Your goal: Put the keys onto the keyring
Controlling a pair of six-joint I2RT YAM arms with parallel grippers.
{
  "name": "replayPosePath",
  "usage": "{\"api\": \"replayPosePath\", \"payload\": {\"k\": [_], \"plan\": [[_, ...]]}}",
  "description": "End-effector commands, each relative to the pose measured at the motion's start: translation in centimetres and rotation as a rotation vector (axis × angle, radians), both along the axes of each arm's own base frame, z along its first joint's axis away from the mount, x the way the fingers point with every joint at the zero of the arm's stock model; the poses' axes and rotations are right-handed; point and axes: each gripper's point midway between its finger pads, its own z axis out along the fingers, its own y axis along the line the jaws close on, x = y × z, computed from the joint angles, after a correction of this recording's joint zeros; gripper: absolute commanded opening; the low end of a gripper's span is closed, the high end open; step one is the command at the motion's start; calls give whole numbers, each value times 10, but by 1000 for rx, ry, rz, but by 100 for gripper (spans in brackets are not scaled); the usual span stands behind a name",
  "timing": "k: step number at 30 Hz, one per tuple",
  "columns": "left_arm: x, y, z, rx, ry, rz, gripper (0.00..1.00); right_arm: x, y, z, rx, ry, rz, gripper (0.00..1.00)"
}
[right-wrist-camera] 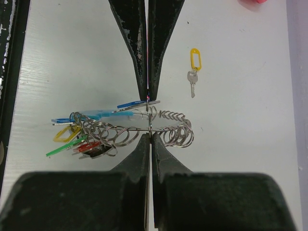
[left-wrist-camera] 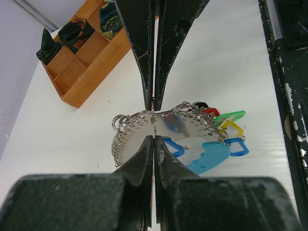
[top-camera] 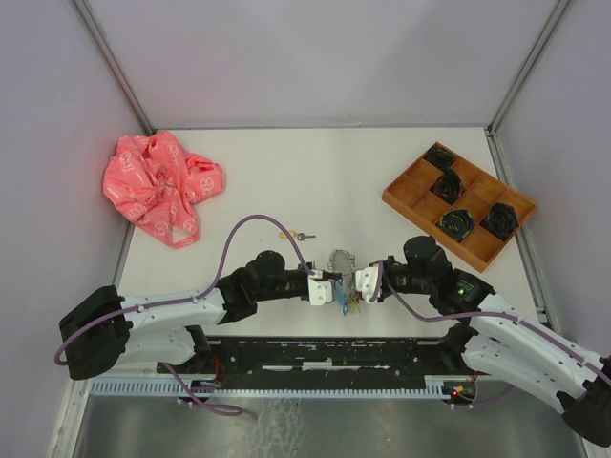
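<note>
Gripping keyring (right-wrist-camera: 127,131), partly hidden: left claw (left-wrist-camera: 153,123), right claw (right-wrist-camera: 149,118)

left gripper (left-wrist-camera: 153,123), right gripper (right-wrist-camera: 149,117): both clamped

The left end effector (left-wrist-camera: 153,120) and right end effector (right-wrist-camera: 149,118) each seem closed on one wire of the keyring (right-wrist-camera: 125,128), though the contact is hidden. From above, both cover part of it, and its rings are too small to count; the loose key (top-camera: 304,236) is a mere speck. The dark items (top-camera: 456,224) in the tray (top-camera: 410,188) cannot be identified. The left wrist view cuts the tray off at the top; the right shows only a sliver of pink bag (right-wrist-camera: 250,1).
</note>
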Motion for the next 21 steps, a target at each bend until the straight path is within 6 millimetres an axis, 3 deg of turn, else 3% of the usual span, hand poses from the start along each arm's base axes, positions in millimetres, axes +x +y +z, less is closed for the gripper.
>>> {"api": "replayPosePath", "payload": {"k": [1,21], "plan": [[5,-8,33,-67,-86,-9,3,5,8,28,65,-77,13,1],[0,-14,38,-92,-82,-45,3,3,10,25,65,-60,28,1]]}}
